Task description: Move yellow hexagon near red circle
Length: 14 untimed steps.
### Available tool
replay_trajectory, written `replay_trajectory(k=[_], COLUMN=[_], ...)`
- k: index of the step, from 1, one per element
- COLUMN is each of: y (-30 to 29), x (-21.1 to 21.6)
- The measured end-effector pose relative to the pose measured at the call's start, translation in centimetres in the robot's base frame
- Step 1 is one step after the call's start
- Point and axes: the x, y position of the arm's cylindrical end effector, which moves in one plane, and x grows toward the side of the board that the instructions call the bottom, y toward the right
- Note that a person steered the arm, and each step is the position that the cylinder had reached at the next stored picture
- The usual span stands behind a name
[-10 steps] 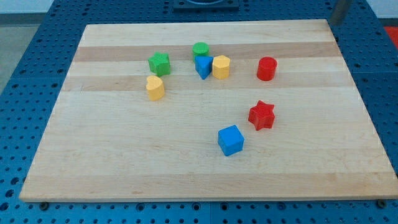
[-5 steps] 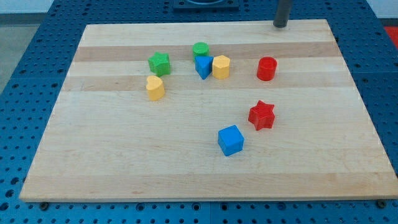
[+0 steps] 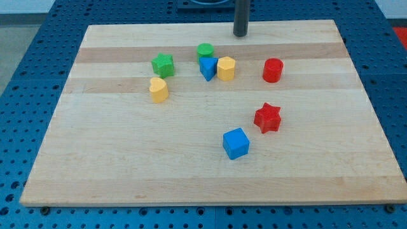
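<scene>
The yellow hexagon [image 3: 226, 68] sits on the wooden board near the view's top, touching the blue triangle [image 3: 208, 67] on its left. The red circle [image 3: 272, 70] stands apart to the hexagon's right. My tip [image 3: 240, 34] is near the board's top edge, above and slightly right of the yellow hexagon, touching no block.
A green circle [image 3: 205, 51] sits just above the blue triangle. A green star [image 3: 163, 65] and a yellow block [image 3: 158, 90] lie to the left. A red star [image 3: 268, 117] and a blue cube [image 3: 236, 143] lie lower right. The wooden board [image 3: 114, 159] rests on a blue pegboard.
My tip has moved left along the board's top edge, from the top right corner to above the yellow hexagon. No block has moved.
</scene>
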Motion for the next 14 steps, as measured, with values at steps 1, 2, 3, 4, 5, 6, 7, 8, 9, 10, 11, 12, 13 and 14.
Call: replay_trajectory(k=[1,2,3,4,5,6,7,8,9,10,11,12,13,14], y=[-0.9,-2.7,-5.6,-6.4,-6.4,-6.4,-6.4,-6.4,-6.3,-6.3,-4.9,-2.0,0.3,2.2], x=[2.4,4.2,5.2,6.3,8.3,10.7,13.6,16.3,15.6,12.9,12.3,12.3,12.3,12.2])
